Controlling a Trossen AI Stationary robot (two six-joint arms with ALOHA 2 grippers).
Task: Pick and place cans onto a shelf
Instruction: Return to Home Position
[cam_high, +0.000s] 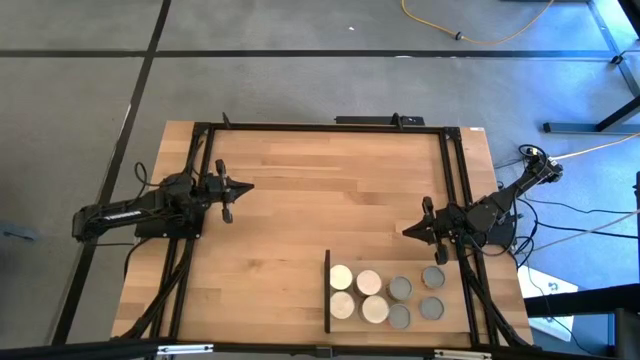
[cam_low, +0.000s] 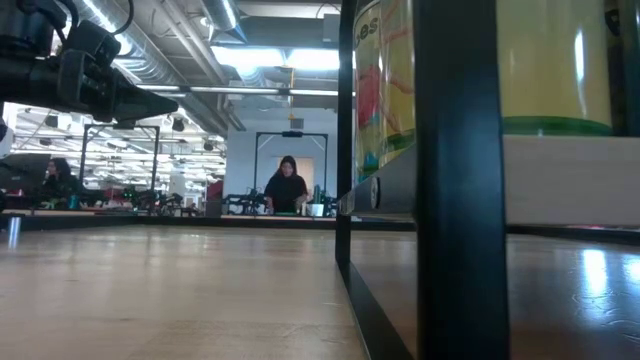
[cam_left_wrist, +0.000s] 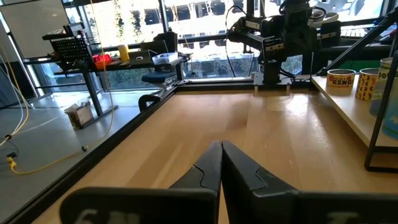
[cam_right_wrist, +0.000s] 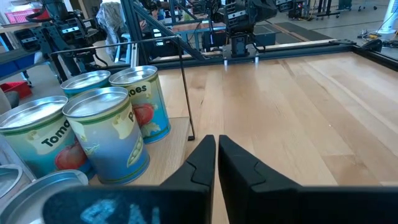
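The left end effector (cam_high: 246, 186) is hovering over the left part of the tabletop (cam_high: 320, 190), about midway between its near and far edges, and pointing right toward the middle. In the left wrist view its two dark fingers (cam_left_wrist: 205, 171) are pressing flat against each other with no gap, and they are gripping nothing.

The right end effector (cam_high: 410, 231) is hanging over the right part of the tabletop, pointing left, just to the far side of the shelf (cam_high: 386, 262). Its fingers (cam_right_wrist: 202, 158) are also lying tight together and carrying nothing.

The shelf is sitting at the near edge of the tabletop, right of centre, with its thin black upright edge (cam_high: 328, 290) standing along its left side. Eight cans (cam_high: 375, 309) are standing on it in two rows running left to right. The four cream-topped cans (cam_high: 341, 276) are filling the left half, next to the black edge, and the four grey-topped cans (cam_high: 432, 276) are filling the right half.

From the right wrist, the closest cans are showing pale blue labels with red tomatoes (cam_right_wrist: 102, 134), and they are standing upright, close together. From the low camera, a yellow-labelled can (cam_low: 555, 60) is sitting close by on the right, behind a black post. A person (cam_low: 287, 185) is standing in the room beyond the far edge.
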